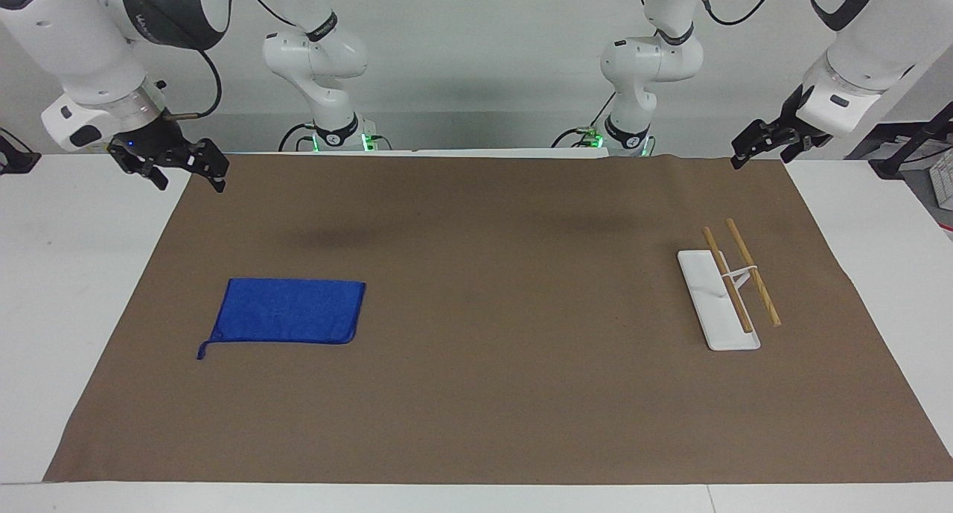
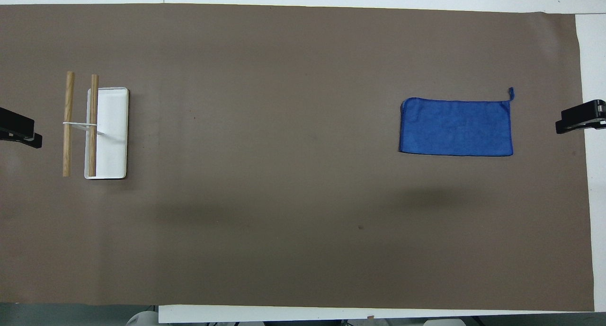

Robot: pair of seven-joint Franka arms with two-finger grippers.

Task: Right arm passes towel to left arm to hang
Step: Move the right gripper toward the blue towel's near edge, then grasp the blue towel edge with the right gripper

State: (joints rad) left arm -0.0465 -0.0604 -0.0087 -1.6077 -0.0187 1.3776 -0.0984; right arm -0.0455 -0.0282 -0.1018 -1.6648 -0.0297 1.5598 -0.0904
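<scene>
The blue towel (image 1: 290, 310) (image 2: 455, 127) lies flat and folded on the brown mat toward the right arm's end of the table. Its thin loop (image 1: 201, 353) (image 2: 511, 93) sticks out at the corner farthest from the robots. My right gripper (image 1: 187, 178) (image 2: 581, 118) is up in the air over the mat's edge at its own end, open and empty, apart from the towel. My left gripper (image 1: 761, 154) (image 2: 19, 133) hangs in the air over the mat's edge at the left arm's end, open and empty, and waits.
A towel rack stands toward the left arm's end: a white base plate (image 1: 700, 286) (image 2: 113, 127) with two wooden rods (image 1: 752, 271) (image 2: 68, 122) on a thin white stand. The brown mat (image 1: 484, 349) covers most of the white table (image 1: 74, 275).
</scene>
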